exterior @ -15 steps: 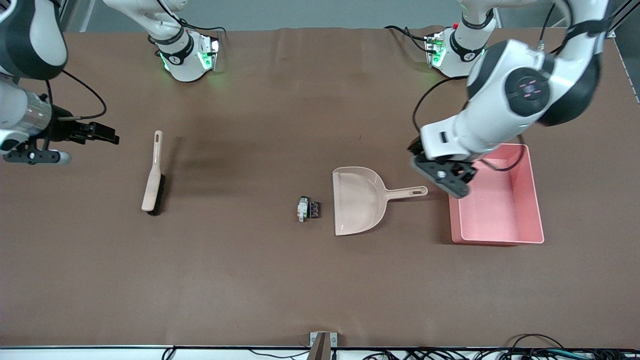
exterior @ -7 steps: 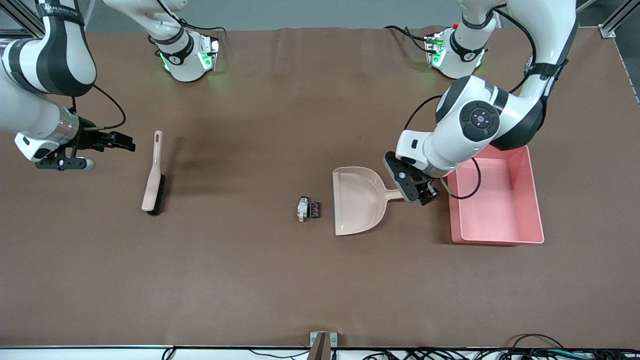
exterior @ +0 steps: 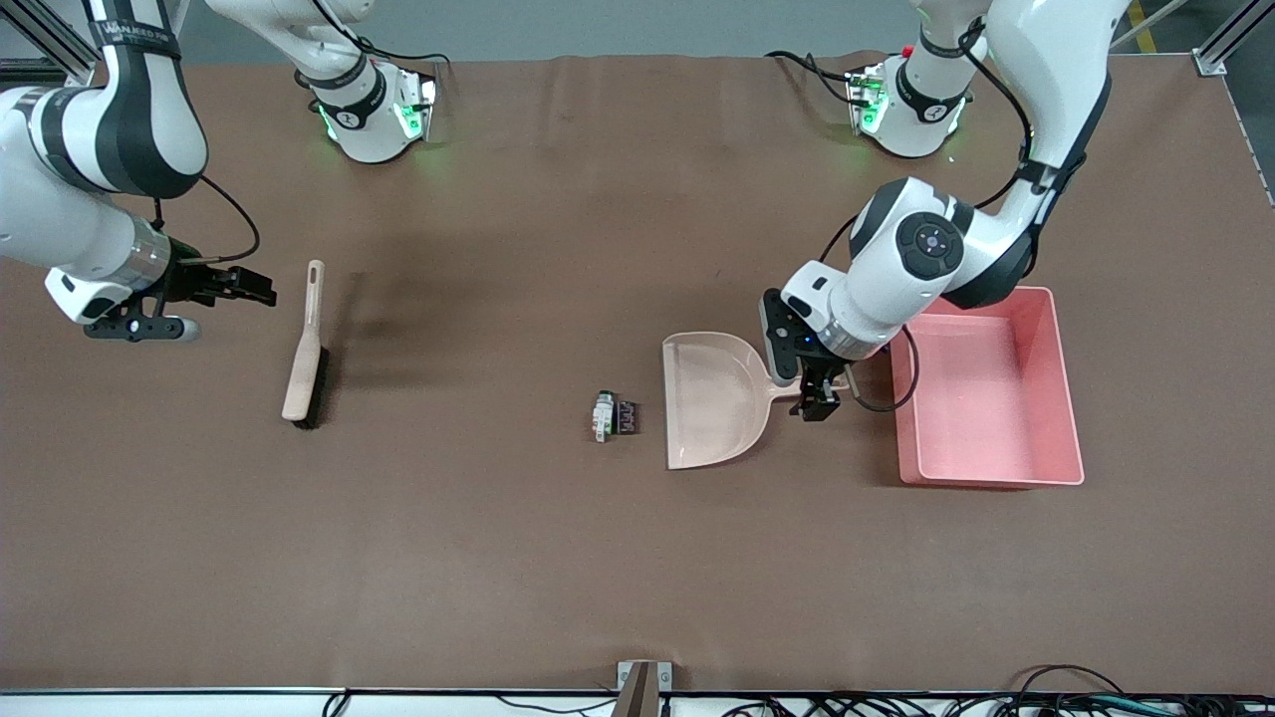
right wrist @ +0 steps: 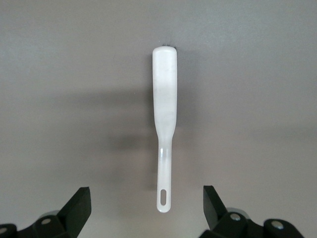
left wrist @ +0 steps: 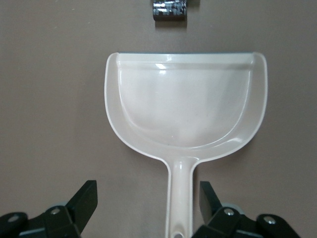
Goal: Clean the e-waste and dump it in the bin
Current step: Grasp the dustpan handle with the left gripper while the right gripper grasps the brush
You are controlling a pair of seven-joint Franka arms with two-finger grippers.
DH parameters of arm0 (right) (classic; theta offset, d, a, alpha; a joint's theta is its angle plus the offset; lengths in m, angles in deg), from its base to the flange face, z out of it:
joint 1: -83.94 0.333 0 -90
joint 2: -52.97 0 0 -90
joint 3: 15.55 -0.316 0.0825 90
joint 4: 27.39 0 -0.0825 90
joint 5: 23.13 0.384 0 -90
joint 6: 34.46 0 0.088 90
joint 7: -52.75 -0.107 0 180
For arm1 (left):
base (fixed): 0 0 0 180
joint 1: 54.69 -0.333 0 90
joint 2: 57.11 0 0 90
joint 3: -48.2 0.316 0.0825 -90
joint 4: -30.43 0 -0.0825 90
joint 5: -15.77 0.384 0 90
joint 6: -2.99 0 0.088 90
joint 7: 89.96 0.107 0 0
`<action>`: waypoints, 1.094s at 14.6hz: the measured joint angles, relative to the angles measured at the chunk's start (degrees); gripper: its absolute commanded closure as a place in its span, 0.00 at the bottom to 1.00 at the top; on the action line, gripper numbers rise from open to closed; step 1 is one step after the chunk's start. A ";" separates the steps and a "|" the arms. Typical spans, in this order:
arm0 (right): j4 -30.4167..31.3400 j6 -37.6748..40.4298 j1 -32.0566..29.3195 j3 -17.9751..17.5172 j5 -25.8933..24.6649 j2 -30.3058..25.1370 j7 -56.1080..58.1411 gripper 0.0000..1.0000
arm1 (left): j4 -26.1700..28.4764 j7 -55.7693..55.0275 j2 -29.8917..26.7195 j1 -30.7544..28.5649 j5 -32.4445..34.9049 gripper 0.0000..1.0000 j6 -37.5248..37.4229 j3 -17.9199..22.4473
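Left gripper [exterior: 812,393] hovers high over the dustpan's handle, its body covering most of that handle in the front view; in the left wrist view the jaws stand spread with a finger on each side of the handle, not touching it, and the handle's end is cut off at the frame edge. Dustpan [exterior: 712,398] lies flat, scoop mouth toward the e-waste [exterior: 615,416], which rests on the table just beside the mouth, toward the right arm's end. Only the dark block [left wrist: 170,9] shows in the left wrist view, clipped by the frame; the white-grey bit is out of it. Bin [exterior: 1056,398], pink, stands just beside the handle end, toward the left arm's end; a cable loop hangs across one of its corners. Right gripper [exterior: 249,287] hovers beside the brush [exterior: 305,349] handle's tip, jaws spread, nothing between them; the bristles are hidden in the right wrist view. Table [exterior: 498,558] wears a brown cloth with faint creases. Both arm bases show green lights; cables lie along the near table edge.
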 measured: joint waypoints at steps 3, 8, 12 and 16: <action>4.45 -3.70 0.00 -0.01 -0.14 0.01 0.46 0.00 | 0.41 2.14 2.94 -0.08 0.00 0.07 1.56 0.01; 14.03 -14.11 0.00 -0.09 -0.20 0.05 1.01 0.00 | 2.23 1.82 5.05 -0.42 0.00 0.06 1.55 0.03; 20.81 -24.42 0.00 -0.10 -0.22 0.40 2.02 0.00 | 2.75 1.70 5.21 -0.42 0.00 0.07 1.52 0.03; 25.58 -32.18 0.00 -0.10 -0.23 1.12 2.84 0.03 | 2.77 1.54 6.29 -0.26 1.54 0.12 1.56 0.03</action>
